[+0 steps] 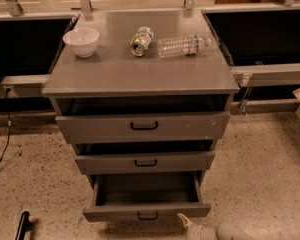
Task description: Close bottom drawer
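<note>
A grey desk [140,74] with three stacked drawers fills the middle of the camera view, standing on a speckled floor [260,174]. The bottom drawer [146,214], the one with the narrowest front, is pulled well out from the desk's front edge. Its plain grey inside faces up, and a small black bar handle [148,215] sits at the centre of its panel.

The pincer [186,221] is low at the desk's front, just beside the lower right part of that panel, with a pale tip pointing up towards it. The pale arm [230,232] runs off to the right along the bottom of the view. The pincer is wide open, but I cannot tell whether it touches the panel; it has hold of nothing that can be seen.

The middle drawer [144,162] and the top drawer [143,127] each stand slightly out, with a dark gap above each front. The top one has white scuffs towards its right end.

On the desk top, a white bowl [81,41] stands upright near the back left corner. A drink can [141,40] lies on its side near the middle of the back edge. A clear plastic water bottle [182,46] lies just to the right of it, its cap pointing towards the right edge.
</note>
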You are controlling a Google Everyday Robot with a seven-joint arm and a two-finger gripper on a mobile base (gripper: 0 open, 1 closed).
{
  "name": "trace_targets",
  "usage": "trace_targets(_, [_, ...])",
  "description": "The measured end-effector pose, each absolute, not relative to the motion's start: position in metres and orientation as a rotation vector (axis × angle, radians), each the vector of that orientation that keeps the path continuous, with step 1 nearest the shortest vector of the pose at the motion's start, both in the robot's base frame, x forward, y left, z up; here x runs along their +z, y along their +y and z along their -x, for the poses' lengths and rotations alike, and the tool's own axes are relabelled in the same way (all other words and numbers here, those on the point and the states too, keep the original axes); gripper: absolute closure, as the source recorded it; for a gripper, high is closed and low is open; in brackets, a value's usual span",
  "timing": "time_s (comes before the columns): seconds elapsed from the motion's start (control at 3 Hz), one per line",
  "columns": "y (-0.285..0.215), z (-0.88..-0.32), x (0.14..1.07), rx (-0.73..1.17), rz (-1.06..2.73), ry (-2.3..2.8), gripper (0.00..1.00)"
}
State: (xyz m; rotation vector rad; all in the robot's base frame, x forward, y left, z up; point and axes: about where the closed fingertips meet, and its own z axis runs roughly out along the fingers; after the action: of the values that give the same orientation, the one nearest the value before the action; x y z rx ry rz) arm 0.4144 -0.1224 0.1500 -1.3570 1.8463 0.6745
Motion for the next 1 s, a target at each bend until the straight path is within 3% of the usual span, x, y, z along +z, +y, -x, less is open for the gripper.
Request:
trace_targets(0.33, [-0.111,-0.420,0.139,0.689,1.435,1.830,0.19])
trace_targets(1.0, [-0.088,-0.457,0.120,0.669,1.560,1.752,0.65])
